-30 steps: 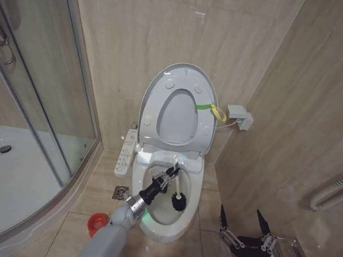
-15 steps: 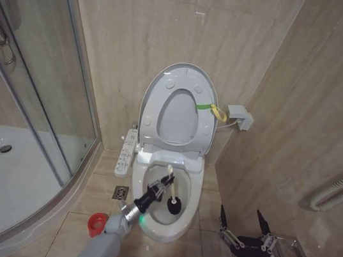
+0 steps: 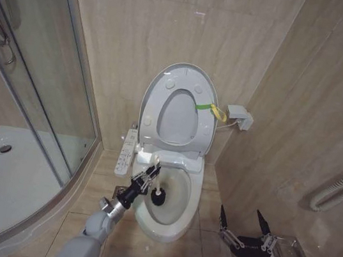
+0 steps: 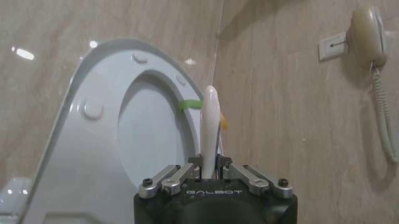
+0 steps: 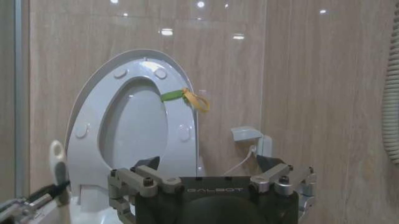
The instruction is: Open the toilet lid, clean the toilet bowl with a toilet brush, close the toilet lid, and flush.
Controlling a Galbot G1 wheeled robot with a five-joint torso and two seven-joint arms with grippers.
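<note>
Scrubbing stage of the toilet-cleaning task. We see the large smooth white plastic oval toilet lid (image 3: 183, 78) already raised and leaning upright against the beige tiled wall, with the ring-shaped white seat (image 3: 179, 113) and its green-yellow tag (image 3: 208, 107) lifted against it. The left pincer (image 3: 145, 180) is shut tight on the thin white stick handle of the toilet brush (image 3: 153, 187); the brush's dark bristle head is down inside the white ceramic oval toilet bowl (image 3: 194, 190), close to the bowl's left inner wall. In the left wrist view the handle (image 4: 210, 126) rises straight up from between the closed fingers. The right pincer (image 3: 243, 233) hangs idle low beside the bowl on the right, well apart from it, its jaws spread wide and holding nothing. We judge that opening is done and cleaning is under way; returning the brush, closing the lid and flushing remain. We cannot tell whether the bristles touch the ceramic or how much of the bowl is scrubbed. The flush control cannot be made out, though a white side control panel (image 3: 126, 152) sits left of the bowl.
</note>
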